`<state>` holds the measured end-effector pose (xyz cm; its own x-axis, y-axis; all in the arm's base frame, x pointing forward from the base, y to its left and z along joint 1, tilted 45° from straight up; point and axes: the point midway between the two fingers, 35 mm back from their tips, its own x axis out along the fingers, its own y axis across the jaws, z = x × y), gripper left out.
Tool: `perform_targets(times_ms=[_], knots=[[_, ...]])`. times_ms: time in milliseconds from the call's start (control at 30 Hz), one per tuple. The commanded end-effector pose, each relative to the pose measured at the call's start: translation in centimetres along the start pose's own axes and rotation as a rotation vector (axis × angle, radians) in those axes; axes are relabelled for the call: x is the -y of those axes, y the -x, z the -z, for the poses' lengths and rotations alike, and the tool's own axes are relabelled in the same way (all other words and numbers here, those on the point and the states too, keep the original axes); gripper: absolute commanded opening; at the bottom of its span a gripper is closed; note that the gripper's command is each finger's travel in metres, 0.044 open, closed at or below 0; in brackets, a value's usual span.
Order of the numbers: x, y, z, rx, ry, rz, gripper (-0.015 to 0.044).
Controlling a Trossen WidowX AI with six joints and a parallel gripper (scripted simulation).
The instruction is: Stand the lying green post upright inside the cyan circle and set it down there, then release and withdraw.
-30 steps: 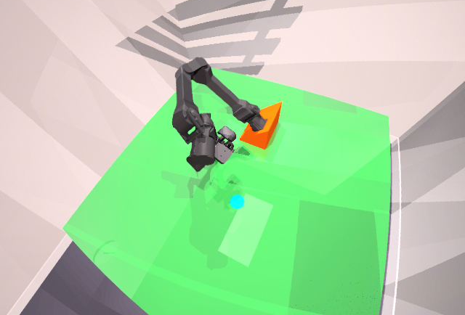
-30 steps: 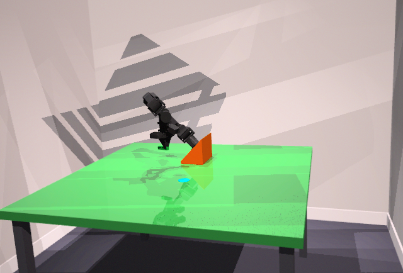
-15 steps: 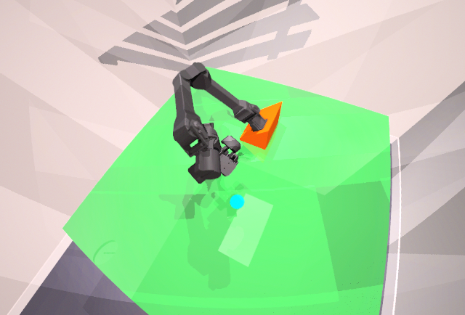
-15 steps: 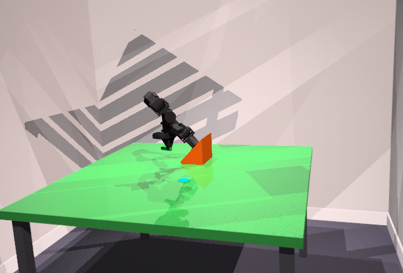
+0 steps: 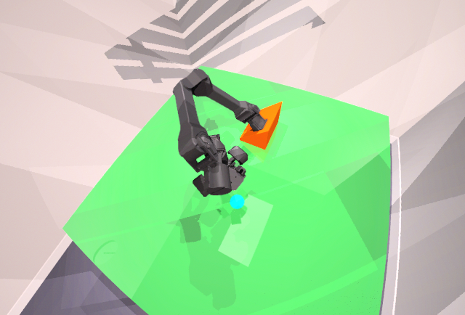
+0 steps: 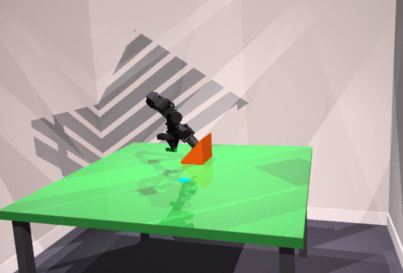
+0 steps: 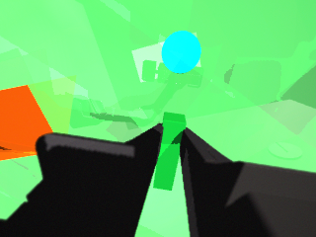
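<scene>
The gripper (image 6: pixel 171 149) (image 7: pixel 172 130) is nearly closed, pinching the post (image 6: pixel 175 150) (image 7: pixel 170 153) above the table (image 6: pixel 260 198) (image 7: pixel 99 30), short of the circle (image 5: pixel 237 201) (image 6: pixel 184 180) (image 7: pixel 181 51). This looks like the carry (standing it up comes too); next, probably, move over the circle and turn the post upright before lowering.

It's bright in here, the walls (image 5: pixel 420 15) (image 6: pixel 276 52) washed a pale pink. From the exterior side, a hard, striped grey shadow (image 6: pixel 169 81) slants across the back wall, between nine and eleven o'clock. The table (image 5: pixel 319 236) (image 6: pixel 254 198) (image 7: pixel 247 25) shines like polished glass — a pale glare patch (image 5: pixel 248 228) lies toward six o'clock from above, and the wedge (image 5: pixel 262 135) (image 6: pixel 198 154) (image 7: pixel 22 116) throws a yellowish reflection. Seen from the top, straight edges bow outward; shadow edges look jagged, and the wrist view seems coarser.
</scene>
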<state>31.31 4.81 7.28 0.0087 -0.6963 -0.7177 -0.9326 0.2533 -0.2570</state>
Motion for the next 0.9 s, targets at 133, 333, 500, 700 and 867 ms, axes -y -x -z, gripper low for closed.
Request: perform_targets(times_ms=[133,333,500,700,867], knots=[[0.3,-0.2,-2.6,0.000,-0.012,-0.003,0.0023],[0.4,-0.4,-4.6,0.000,-0.023,-0.003,0.0023],[0.5,-0.5,-5.7,0.000,-0.029,-0.002,0.0023],[0.3,-0.8,-5.7,0.023,-0.031,-0.028,0.0023],[0.2,-1.2,-5.7,0.049,-0.033,-0.056,0.0023]])
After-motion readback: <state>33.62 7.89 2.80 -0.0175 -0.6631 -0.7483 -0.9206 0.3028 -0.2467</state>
